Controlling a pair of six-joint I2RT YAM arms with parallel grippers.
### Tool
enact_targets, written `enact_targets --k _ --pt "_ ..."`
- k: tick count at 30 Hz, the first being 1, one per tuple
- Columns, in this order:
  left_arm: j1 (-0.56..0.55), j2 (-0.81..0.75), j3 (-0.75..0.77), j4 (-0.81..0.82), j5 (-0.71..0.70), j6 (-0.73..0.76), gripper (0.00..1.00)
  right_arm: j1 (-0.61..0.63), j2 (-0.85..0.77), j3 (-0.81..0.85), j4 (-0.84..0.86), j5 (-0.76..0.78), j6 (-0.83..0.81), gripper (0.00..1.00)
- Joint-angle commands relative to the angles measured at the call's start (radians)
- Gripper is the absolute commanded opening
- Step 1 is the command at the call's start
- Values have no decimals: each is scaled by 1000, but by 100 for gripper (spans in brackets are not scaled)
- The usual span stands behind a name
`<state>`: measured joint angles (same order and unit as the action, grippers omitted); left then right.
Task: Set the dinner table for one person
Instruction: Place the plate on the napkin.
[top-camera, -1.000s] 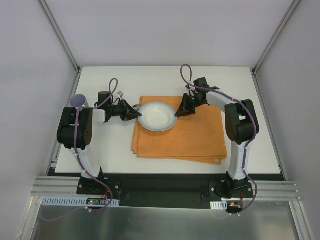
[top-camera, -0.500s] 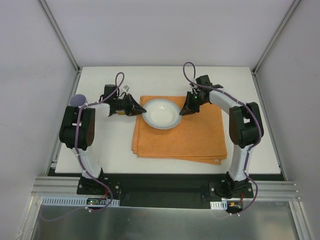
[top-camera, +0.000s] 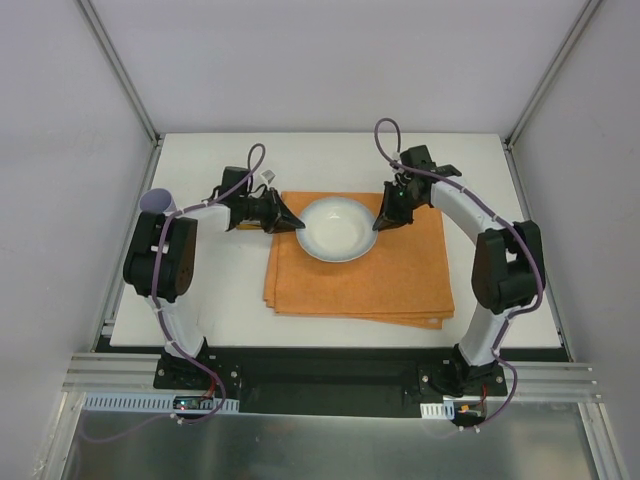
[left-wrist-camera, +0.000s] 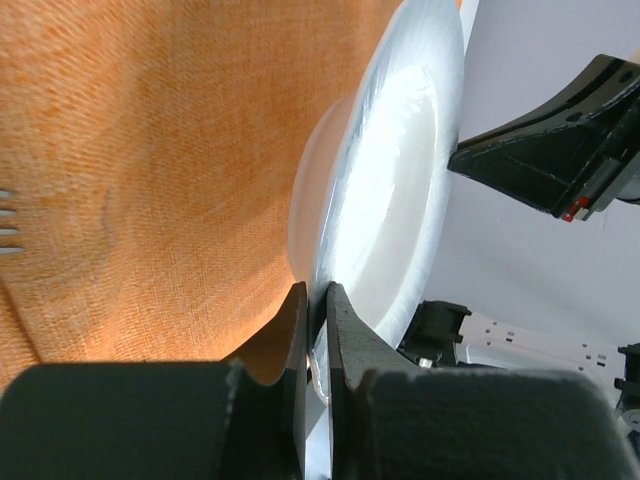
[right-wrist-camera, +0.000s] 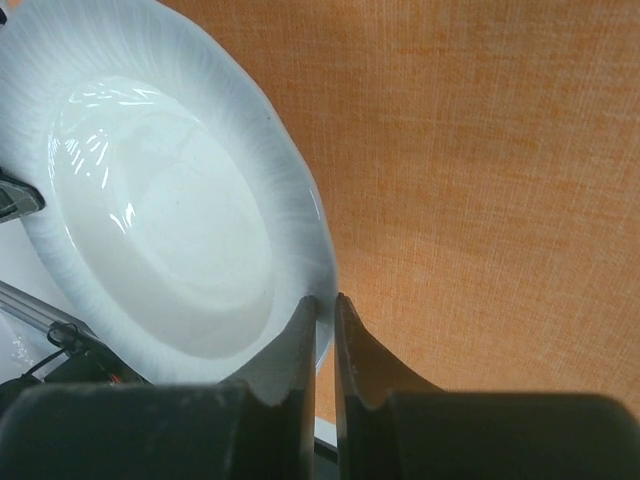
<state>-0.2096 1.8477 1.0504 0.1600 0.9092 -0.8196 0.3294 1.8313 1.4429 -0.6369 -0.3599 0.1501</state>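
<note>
A white deep plate (top-camera: 340, 228) hangs over the orange placemat (top-camera: 380, 280) on the white dinner table (top-camera: 330, 160). My left gripper (top-camera: 298, 224) is shut on the plate's left rim (left-wrist-camera: 330, 330), one finger above and one below it. My right gripper (top-camera: 378, 222) is shut on the opposite rim (right-wrist-camera: 322, 270). In the right wrist view the plate (right-wrist-camera: 170, 220) fills the left half and the placemat (right-wrist-camera: 480, 180) the right. In the left wrist view the plate (left-wrist-camera: 390, 190) stands edge-on against the placemat (left-wrist-camera: 150, 170).
A lilac cup (top-camera: 156, 202) stands at the table's left edge beside the left arm. Fork tines (left-wrist-camera: 8, 220) show at the left border of the left wrist view. A small white item (top-camera: 268, 178) is fixed to the left gripper. Frame posts rise at the back corners.
Both arms have carried the plate to the right over the placemat. Both grips on its rim have stayed the same.
</note>
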Motion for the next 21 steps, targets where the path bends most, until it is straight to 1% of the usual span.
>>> enact_targets --k 1,7,12,21 --pt "-96 -2 14 -56 91 65 0 51 -110 -21 62 -119 8 1" --pt "-123 4 -3 -82 88 86 0 49 -144 -76 23 -74 -9 1" --pt "-145 34 8 -99 85 105 0 49 -176 -137 29 -48 -14 1" --pt "-206 110 56 -109 80 116 0 48 -198 -147 6 15 -18 1"
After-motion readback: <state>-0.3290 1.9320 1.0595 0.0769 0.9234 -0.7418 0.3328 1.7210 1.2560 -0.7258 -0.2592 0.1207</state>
